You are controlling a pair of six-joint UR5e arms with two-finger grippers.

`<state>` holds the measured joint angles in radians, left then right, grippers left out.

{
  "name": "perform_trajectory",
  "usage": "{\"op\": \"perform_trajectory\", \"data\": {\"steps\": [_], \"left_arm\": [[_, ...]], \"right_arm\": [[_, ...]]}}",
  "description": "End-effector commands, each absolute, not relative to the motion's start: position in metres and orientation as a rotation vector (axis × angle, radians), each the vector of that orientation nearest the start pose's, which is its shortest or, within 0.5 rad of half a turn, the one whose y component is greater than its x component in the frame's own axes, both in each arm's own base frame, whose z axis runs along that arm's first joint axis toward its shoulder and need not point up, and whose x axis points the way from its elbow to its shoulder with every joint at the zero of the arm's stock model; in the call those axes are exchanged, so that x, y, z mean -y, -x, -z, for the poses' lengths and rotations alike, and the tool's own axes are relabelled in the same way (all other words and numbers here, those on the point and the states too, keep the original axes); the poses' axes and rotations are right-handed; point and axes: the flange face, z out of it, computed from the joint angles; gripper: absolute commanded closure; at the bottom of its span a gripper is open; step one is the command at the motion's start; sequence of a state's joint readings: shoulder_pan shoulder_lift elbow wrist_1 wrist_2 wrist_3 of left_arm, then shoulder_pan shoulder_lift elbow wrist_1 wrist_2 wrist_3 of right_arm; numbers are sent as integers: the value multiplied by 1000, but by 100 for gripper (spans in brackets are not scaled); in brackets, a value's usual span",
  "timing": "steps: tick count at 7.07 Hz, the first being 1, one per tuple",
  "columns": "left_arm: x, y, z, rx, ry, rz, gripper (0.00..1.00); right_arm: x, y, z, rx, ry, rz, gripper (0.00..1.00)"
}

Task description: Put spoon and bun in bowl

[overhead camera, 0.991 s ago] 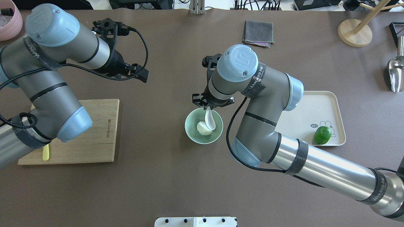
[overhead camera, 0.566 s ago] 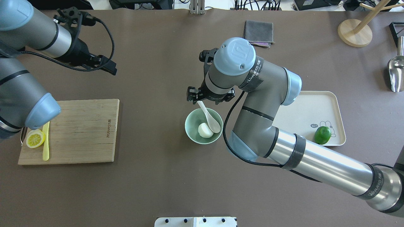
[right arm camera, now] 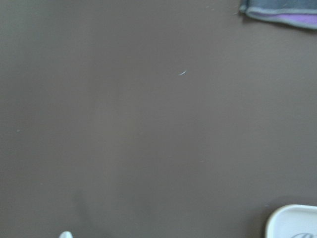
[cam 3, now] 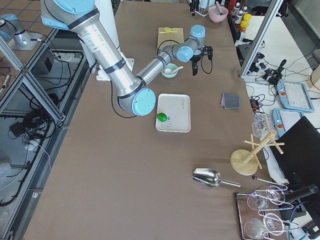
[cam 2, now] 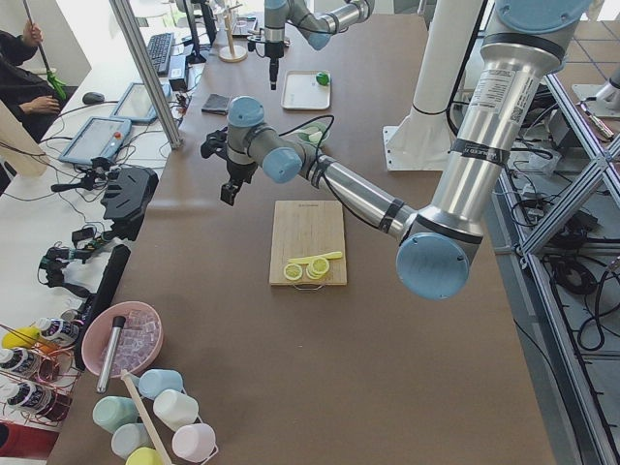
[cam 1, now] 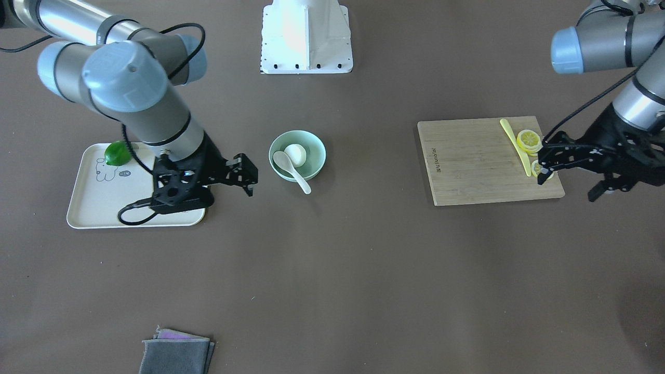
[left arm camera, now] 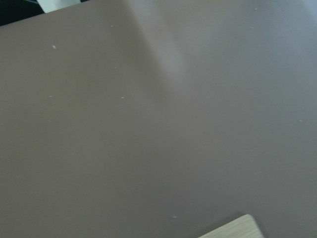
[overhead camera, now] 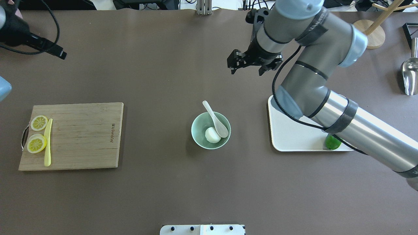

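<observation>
Inside the bowl [overhead camera: 196, 138] sat your bun [overhead camera: 212, 135] and spoon [overhead camera: 216, 120]; right gripper [overhead camera: 247, 69] hung spread, empty, well apart. Handle overhung the rim: bump it and you'd have tipped the spoon out.

Items on the desk [overhead camera: 156, 189]: one bowl [overhead camera: 195, 137]; one bun [overhead camera: 212, 135]; one spoon [overhead camera: 216, 120]; one cutting board [overhead camera: 85, 137]; three lemon slices [overhead camera: 36, 143]; one yellow knife [overhead camera: 48, 143]; one tray [overhead camera: 294, 140]; one lime [overhead camera: 331, 143]; one folded grey cloth [cam 1: 174, 356]; one metal scoop [overhead camera: 409, 73]; two wooden stands [overhead camera: 367, 34].
</observation>
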<state>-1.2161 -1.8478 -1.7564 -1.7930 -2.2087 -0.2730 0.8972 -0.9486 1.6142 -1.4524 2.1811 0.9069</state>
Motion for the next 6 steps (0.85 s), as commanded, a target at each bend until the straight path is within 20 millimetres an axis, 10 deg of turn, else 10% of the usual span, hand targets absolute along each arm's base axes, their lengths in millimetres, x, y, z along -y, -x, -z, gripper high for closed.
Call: {"op": "perform_trajectory", "data": {"steps": [1, 6], "left_arm": [[581, -55, -450, -729, -441, -241, 2], [534, 18, -559, -701, -351, -146, 2]], "right_arm": [[587, 260, -377, 872, -134, 87, 0], [563, 32, -561, 722, -117, 151, 0]]}}
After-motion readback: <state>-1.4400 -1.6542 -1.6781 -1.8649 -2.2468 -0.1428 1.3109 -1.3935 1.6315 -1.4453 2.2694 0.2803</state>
